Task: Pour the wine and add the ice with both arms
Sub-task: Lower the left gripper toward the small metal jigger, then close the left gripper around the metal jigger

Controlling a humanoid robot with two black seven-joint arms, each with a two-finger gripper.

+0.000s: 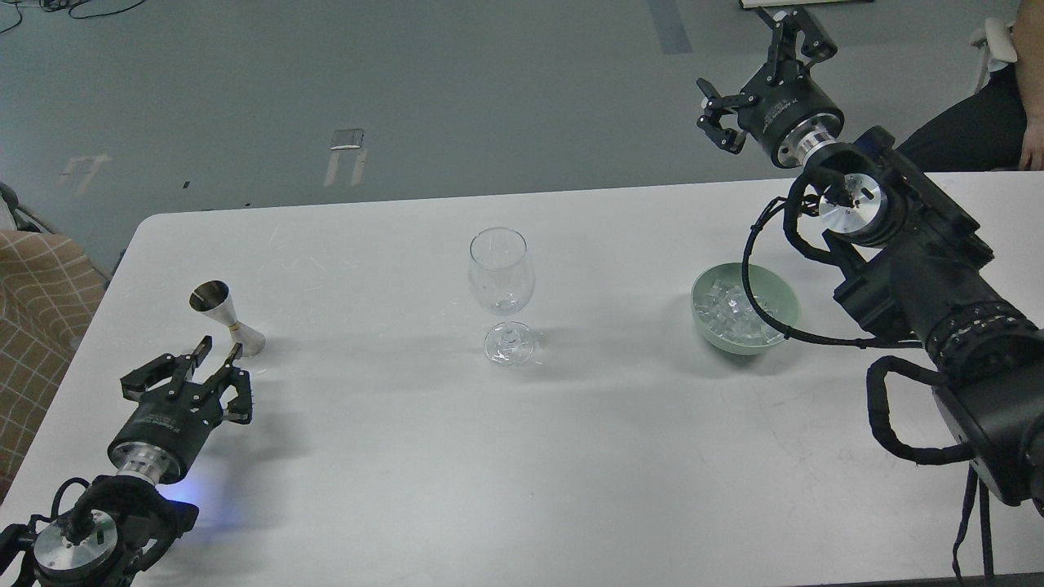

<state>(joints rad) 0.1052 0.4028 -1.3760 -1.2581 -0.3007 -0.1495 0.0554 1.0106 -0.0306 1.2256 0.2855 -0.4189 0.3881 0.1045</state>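
An empty clear wine glass (502, 281) stands upright at the table's middle. A small steel jigger (226, 317) stands at the left; I cannot see liquid in it. A pale green bowl (781, 295) at the right holds many clear ice cubes (732, 312). My left gripper (201, 364) is open and empty, low over the table just in front of the jigger, not touching it. My right gripper (765, 69) is open and empty, raised high beyond the table's far edge, behind the bowl.
The white table (506, 456) has its far edge behind the glass. A person's dark-clothed leg and hand (979, 130) sit at the far right. A checked cloth (37, 310) lies off the table's left edge.
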